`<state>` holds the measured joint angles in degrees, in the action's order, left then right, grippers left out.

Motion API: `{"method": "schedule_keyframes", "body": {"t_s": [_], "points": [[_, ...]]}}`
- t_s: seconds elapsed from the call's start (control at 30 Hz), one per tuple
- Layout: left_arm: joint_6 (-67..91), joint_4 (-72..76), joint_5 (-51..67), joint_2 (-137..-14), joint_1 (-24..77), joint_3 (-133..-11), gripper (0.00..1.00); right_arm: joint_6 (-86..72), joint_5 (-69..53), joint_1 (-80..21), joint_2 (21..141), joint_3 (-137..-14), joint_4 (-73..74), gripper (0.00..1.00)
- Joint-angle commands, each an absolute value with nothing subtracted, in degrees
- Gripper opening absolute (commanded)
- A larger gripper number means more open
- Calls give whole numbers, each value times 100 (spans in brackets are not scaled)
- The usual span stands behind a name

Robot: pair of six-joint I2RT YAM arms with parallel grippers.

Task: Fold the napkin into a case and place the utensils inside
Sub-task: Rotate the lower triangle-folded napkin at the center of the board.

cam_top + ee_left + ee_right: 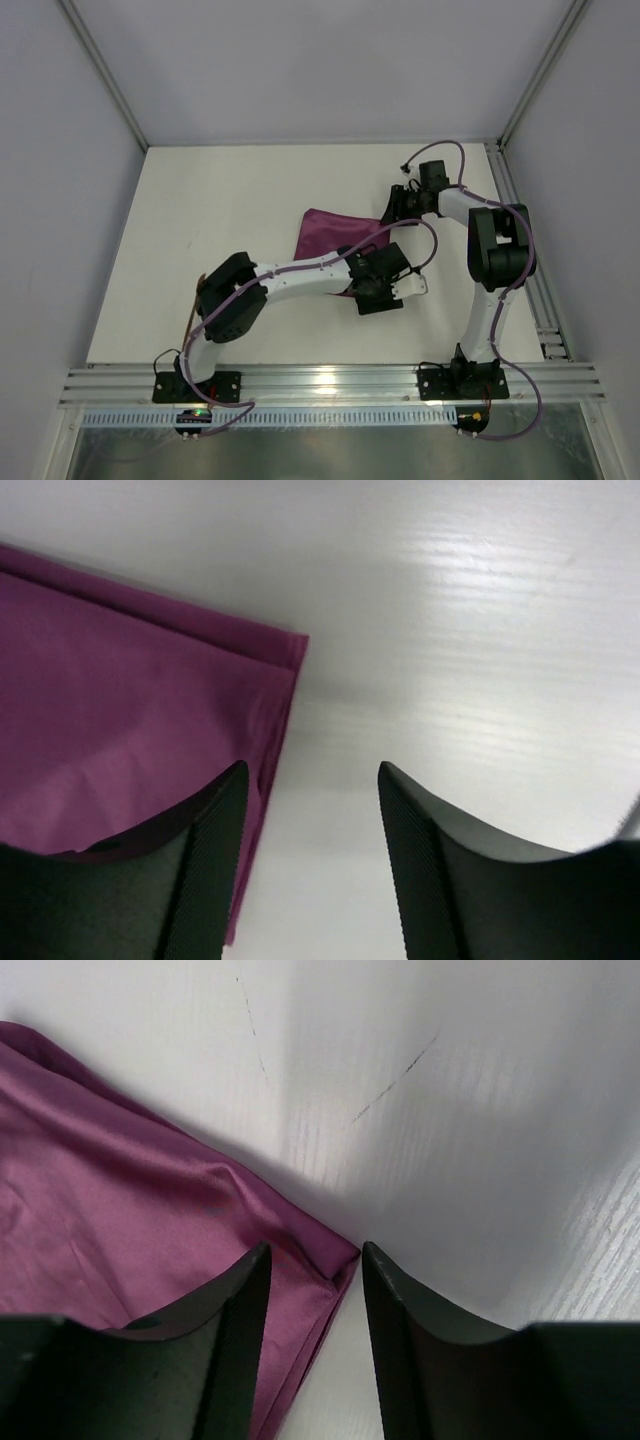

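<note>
The plum-purple napkin (335, 235) lies folded in layers on the white table. My left gripper (378, 292) is open at its near right edge. In the left wrist view the left gripper (310, 785) has its left finger (205, 870) over the napkin's folded edge (130, 710) and its right finger over bare table. My right gripper (393, 206) is open at the far right corner. In the right wrist view the right gripper (315, 1260) straddles the napkin (130, 1210) corner, with cloth between the fingers but not pinched. A thin copper strip (197, 305), probably the utensils, shows beside the left arm.
The white table (230, 200) is walled at the left, back and right. An aluminium rail (330, 385) runs along the near edge by the arm bases. The left arm's forearm (300, 275) lies across the napkin's near side and hides part of it.
</note>
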<state>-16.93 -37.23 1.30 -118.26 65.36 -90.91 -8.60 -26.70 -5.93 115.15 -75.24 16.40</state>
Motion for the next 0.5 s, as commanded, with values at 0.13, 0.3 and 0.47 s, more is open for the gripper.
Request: {"method": "schedule_keyframes", "body": {"t_s": [0.13,0.3,0.47], "points": [[-1758,-4298,212,-10758,6285,-7903,47,-975,-2383,-589,11259,-7199,1828,27],[-1538,-4043,220,-10618,5820,-7058,47,-1125,-2338,-598,10890,-6673,1609,18],[-1889,-3902,788,-10012,5669,-6636,48,-1476,-2452,-598,10434,-5751,1117,14]]}}
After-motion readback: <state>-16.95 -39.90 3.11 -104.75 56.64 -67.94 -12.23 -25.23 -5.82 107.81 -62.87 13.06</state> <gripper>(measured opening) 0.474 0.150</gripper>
